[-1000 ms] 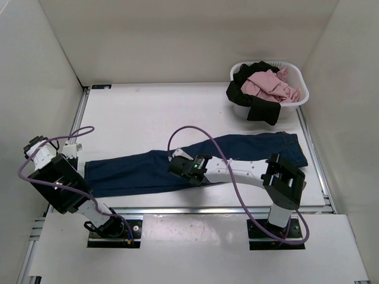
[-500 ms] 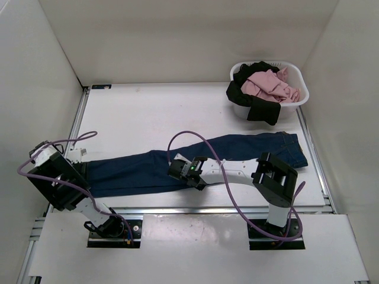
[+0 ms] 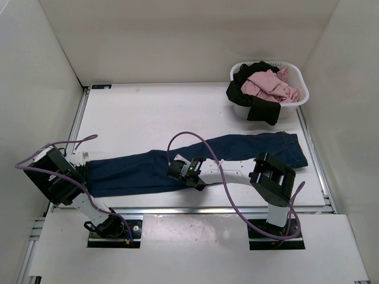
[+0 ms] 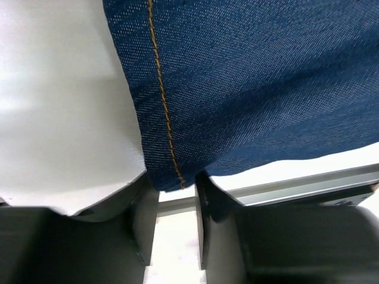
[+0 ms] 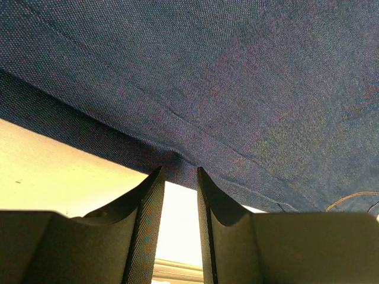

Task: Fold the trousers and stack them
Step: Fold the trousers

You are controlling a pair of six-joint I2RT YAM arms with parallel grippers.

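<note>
Top external view: the trousers [image 3: 136,168] lie stretched full length across the near part of the surface [image 3: 148,112], hem end to the left and waist end to the right, just short of the white basket [image 3: 299,102] of other clothes [image 3: 269,83]. They look like one narrow strip (probably leg laid on leg, though I cannot confirm it), so at most the lengthwise fold is made. The crosswise folds and the stacking are yet to do.

The left gripper [image 4: 172,192] sits at the hem corner with its jaws a little apart, the stitched corner resting just at their tips. The right gripper [image 5: 176,171] is at the near edge mid-length, its jaws also narrowly apart with pale surface showing between them. Neither appears to clamp the denim.
</note>
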